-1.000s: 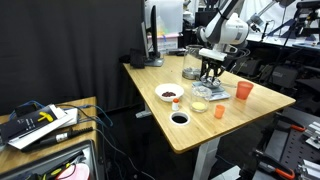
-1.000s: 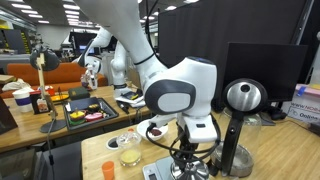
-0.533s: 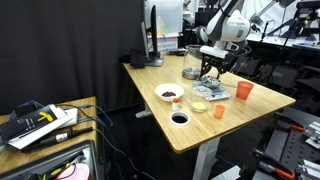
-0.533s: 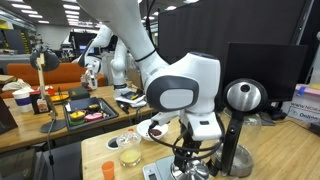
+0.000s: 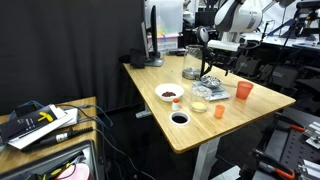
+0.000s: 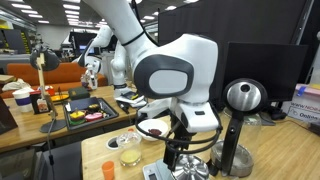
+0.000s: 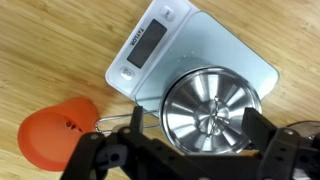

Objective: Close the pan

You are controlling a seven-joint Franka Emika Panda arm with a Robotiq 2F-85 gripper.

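Note:
In the wrist view the shiny silver pan (image 7: 212, 110) stands on a white kitchen scale (image 7: 190, 40), and its ribbed lid with a centre knob lies over it. My gripper (image 7: 197, 130) hangs open above it, one dark finger on each side of the lid, with nothing between them. In both exterior views the gripper (image 5: 214, 68) (image 6: 186, 152) is raised a little above the pan (image 5: 212, 84) (image 6: 196, 169). The arm hides at most a little of the pan's edge in an exterior view.
An orange cup (image 7: 60, 140) stands beside the scale. On the table are a white bowl with red contents (image 5: 172, 94), a glass bowl (image 5: 200, 104), two orange cups (image 5: 220, 110) (image 5: 244, 91) and a clear jug (image 5: 193, 62).
The gripper has opened, let go of the lid and risen above the pan. The lid stays on the pan.

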